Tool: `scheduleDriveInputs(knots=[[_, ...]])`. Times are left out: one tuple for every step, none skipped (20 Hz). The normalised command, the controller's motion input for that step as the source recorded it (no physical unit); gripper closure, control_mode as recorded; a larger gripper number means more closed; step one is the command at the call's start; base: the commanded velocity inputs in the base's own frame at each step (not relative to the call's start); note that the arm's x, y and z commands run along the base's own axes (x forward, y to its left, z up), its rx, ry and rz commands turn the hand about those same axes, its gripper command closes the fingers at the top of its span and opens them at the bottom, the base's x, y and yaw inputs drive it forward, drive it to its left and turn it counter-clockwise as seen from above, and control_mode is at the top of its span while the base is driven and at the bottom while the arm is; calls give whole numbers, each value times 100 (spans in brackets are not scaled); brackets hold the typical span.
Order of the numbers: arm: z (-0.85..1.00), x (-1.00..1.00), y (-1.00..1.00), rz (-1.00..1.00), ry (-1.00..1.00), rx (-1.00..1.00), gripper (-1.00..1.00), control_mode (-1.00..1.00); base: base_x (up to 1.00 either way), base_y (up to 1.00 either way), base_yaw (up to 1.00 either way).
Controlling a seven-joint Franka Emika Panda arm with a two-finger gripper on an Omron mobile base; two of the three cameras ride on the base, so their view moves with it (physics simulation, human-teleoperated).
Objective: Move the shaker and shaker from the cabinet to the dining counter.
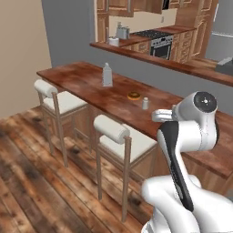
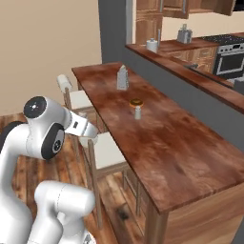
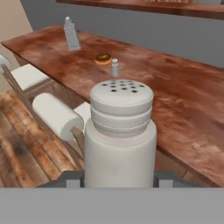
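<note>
Carrying the second shaker (image 3: pixel 120 135), jaws clamped on its sides, the arm holds it just short of the table's (image 2: pixel 162 152) near edge, above the stools (image 1: pixel 119 132). Next comes reaching over that edge and setting it down (bare wood lies close ahead). Farther off stand the first shaker (image 3: pixel 115 68), donut (image 3: pixel 103 58) and grater (image 3: pixel 71 35).

Held shaker (image 3: pixel 120 140) shows between gripper (image 3: pixel 119 179) fingertips, its base cut off below; far shaker (image 3: pixel 115 67) too small for detail.
</note>
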Motion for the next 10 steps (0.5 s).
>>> scheduleDriveInputs(knots=[[0, 0, 0, 0, 0, 0, 100, 100, 52, 16, -5], [0, 0, 0, 0, 0, 0, 100, 100, 51, 17, -3], [0, 0, 0, 0, 0, 0, 100, 100, 49, 19, -2], [0, 0, 0, 0, 0, 0, 100, 100, 47, 20, -1], [0, 0, 0, 0, 0, 0, 100, 100, 45, 18, -1], [0, 0, 0, 0, 0, 0, 100, 100, 44, 12, 0], [0, 0, 0, 0, 0, 0, 100, 100, 36, 2, 0], [0, 0, 0, 0, 0, 0, 100, 100, 31, 0, 0], [0, 0, 0, 0, 0, 0, 100, 100, 28, 0, 0], [0, 0, 0, 0, 0, 0, 100, 100, 29, 0, 0]])
